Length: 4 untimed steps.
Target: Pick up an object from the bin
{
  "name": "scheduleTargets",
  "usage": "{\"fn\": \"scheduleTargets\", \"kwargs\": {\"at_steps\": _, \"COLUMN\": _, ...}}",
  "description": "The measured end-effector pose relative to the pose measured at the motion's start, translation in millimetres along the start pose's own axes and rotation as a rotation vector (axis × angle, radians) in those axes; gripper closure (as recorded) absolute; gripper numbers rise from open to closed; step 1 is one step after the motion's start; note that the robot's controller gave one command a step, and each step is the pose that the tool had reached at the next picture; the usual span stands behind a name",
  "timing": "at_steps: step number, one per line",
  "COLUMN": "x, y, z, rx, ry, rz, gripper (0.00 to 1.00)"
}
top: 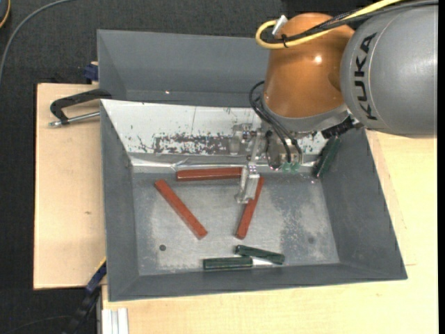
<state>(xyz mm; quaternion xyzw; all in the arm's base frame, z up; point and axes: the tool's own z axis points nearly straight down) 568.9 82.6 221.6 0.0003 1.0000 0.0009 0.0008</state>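
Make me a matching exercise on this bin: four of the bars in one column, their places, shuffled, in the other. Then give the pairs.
Things
1. level red bar
2. red bar slanting down to the right
3. steep red bar
4. lone green bar

Places in the bin
A. by the right wall
B. left half of the floor
C. at the foot of the back wall
D. top end under the claw

Pairs: 1-C, 2-B, 3-D, 4-A

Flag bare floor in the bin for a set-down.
Free: floor right of the steep red stick, up to the right bin wall; front-left corner below the diagonal red stick. Crowded: back centre around the gripper; green sticks along the front.
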Motion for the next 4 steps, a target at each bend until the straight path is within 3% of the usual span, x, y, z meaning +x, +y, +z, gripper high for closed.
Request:
{"fn": "scheduleTargets", "kwargs": {"at_steps": 1, "x": 44.2, "y": -45.7, "z": 92.5, "rx": 0.001, "ry": 0.006, "rz": -0.382, "gripper": 0.00}}
{"fn": "scheduleTargets", "kwargs": {"at_steps": 2, "x": 22.7, "y": -69.5, "z": 150.8, "rx": 0.000, "ry": -0.002, "rz": -1.003, "gripper": 0.00}}
{"fn": "scheduleTargets", "kwargs": {"at_steps": 3, "x": 22.7, "y": -69.4, "z": 150.7, "rx": 0.000, "ry": -0.001, "rz": -1.003, "gripper": 1.00}}
{"fn": "scheduleTargets", "kwargs": {"at_steps": 4, "x": 3.0, "y": -51.8, "z": -9.0, "rx": 0.001, "ry": -0.005, "rz": -1.356, "gripper": 1.00}}
